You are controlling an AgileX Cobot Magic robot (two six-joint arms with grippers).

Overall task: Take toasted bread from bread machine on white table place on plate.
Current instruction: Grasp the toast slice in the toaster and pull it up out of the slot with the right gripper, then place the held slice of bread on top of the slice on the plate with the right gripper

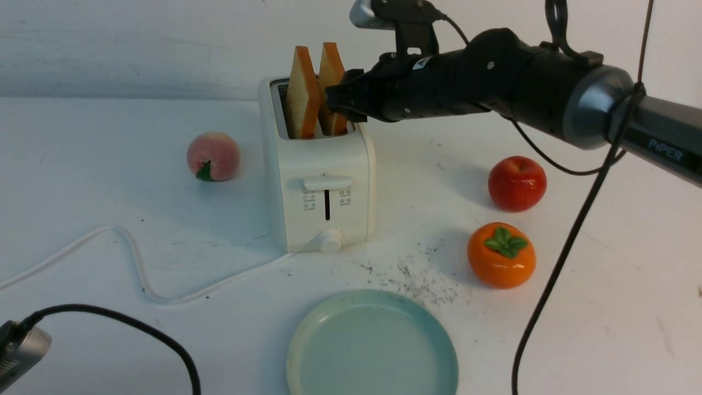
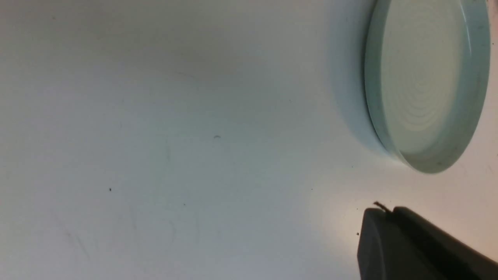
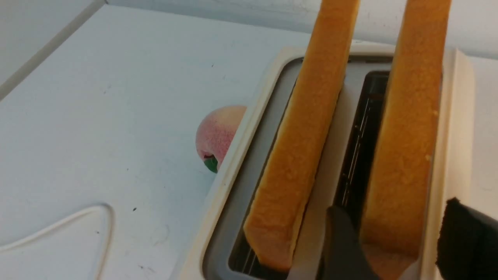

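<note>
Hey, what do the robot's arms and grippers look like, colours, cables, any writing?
The right arm is a black tube with a silver-grey joint collar and pale PiPER lettering on a grey link. Thin black cables hang off it; a silver camera sits on top. The right gripper is matte black. Of the left arm, only a silver-grey piece with a black cable shows.

Golden-tan faces and orange-brown crusts are shown on the toasted bread (image 1: 302, 96), cream-white on the bread machine (image 1: 323, 181), pale blue-green on the plate (image 1: 372, 345); the white table (image 1: 109, 192) is speckled dark.
</note>
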